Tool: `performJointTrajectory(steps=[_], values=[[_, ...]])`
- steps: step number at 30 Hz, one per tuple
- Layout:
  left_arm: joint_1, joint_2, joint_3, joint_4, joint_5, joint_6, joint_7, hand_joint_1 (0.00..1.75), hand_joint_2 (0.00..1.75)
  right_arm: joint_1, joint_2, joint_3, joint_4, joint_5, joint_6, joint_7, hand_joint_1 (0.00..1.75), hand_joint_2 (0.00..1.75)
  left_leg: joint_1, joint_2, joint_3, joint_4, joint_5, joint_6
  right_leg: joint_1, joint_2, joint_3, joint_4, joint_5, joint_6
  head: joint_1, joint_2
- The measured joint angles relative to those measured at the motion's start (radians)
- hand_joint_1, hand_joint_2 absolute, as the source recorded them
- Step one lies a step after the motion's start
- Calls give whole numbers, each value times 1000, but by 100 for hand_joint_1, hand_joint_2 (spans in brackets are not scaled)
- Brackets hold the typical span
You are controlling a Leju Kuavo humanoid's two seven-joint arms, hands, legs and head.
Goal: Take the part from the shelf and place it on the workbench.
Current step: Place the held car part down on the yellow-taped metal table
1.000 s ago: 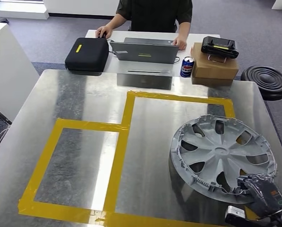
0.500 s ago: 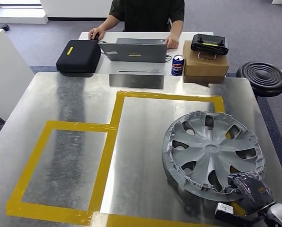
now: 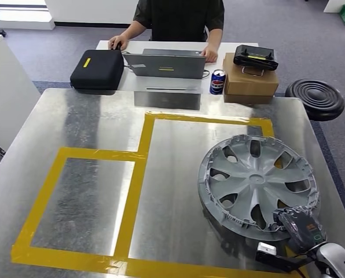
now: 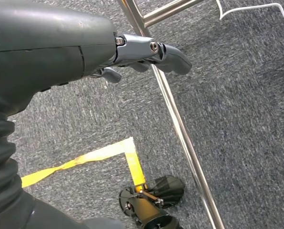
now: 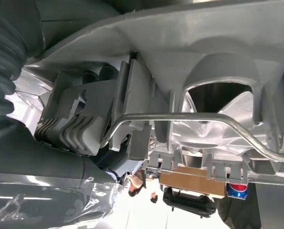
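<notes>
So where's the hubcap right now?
In the head view the hubcap is at the right of the metal workbench, over the right edge of the larger yellow tape outline, with the right hand gripping its near rim.

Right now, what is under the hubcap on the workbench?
The hubcap lies over the metal workbench and yellow tape. The right hand grips its near rim. Whatever else lies beneath it is covered.
</notes>
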Motion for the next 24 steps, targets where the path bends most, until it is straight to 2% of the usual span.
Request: performJointTrajectory(steps=[13,24], values=[[0,0,-1,0,-3,0,6,0,175,-16,7,13,18,20,-14,2,175,175,0,1,0,0,1,5,0,1,5,-9,5,4,0,0],[-3,0,-26,0,-22,0,20,0,175,-149,52,91,87,86,-10,-22,175,175,-1,3,-2,0,4,7,-1,1,4,-9,7,6,0,0]])
